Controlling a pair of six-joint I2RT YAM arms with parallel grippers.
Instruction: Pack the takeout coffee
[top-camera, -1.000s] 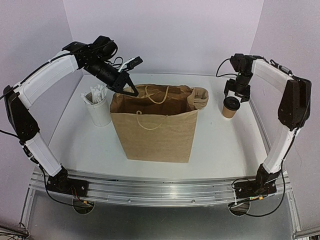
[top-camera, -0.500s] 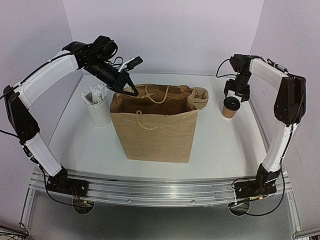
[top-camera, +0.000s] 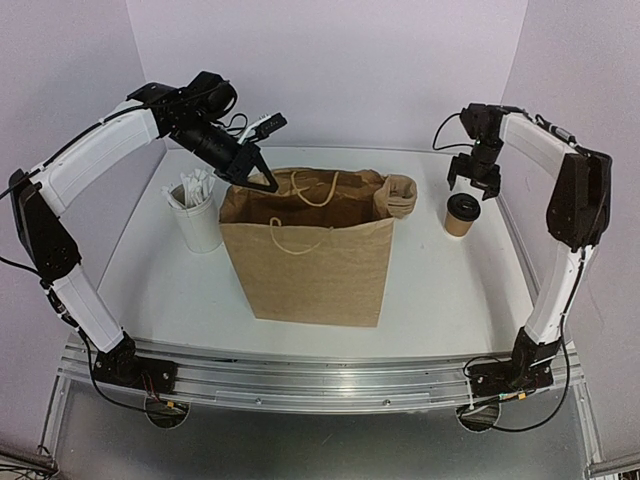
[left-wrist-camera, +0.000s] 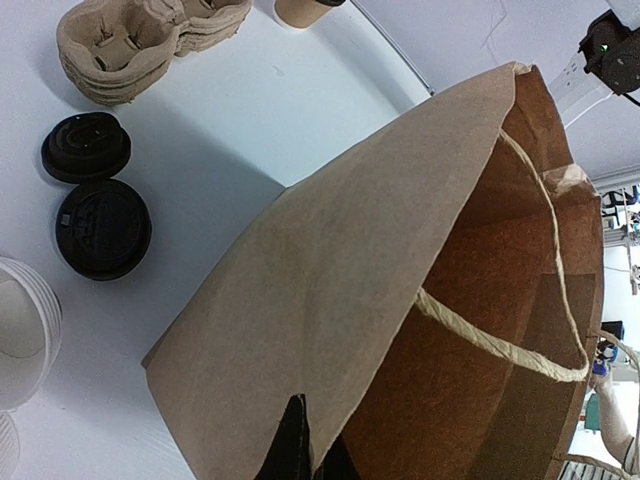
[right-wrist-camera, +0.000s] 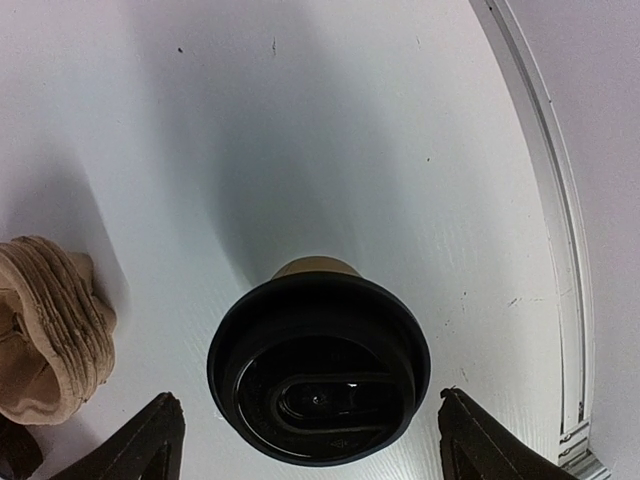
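Note:
The takeout coffee (top-camera: 462, 214), a small brown cup with a black lid (right-wrist-camera: 319, 371), stands on the table right of the brown paper bag (top-camera: 310, 255). My right gripper (top-camera: 471, 185) hangs open just above and behind it; in the right wrist view its fingertips (right-wrist-camera: 160, 430) show on either side of the lid, apart from it. My left gripper (top-camera: 266, 183) is shut on the bag's back left rim (left-wrist-camera: 330, 400), holding the bag open. The bag's inside shows no cup.
A tall white cup of wrapped straws (top-camera: 195, 215) stands left of the bag. Pulp cup carriers (top-camera: 400, 195) lie behind the bag's right corner. Two loose black lids (left-wrist-camera: 95, 205) and a white cup (left-wrist-camera: 20, 330) lie behind the bag.
My right gripper has risen slightly above the coffee cup. The left arm and the bag have not moved.

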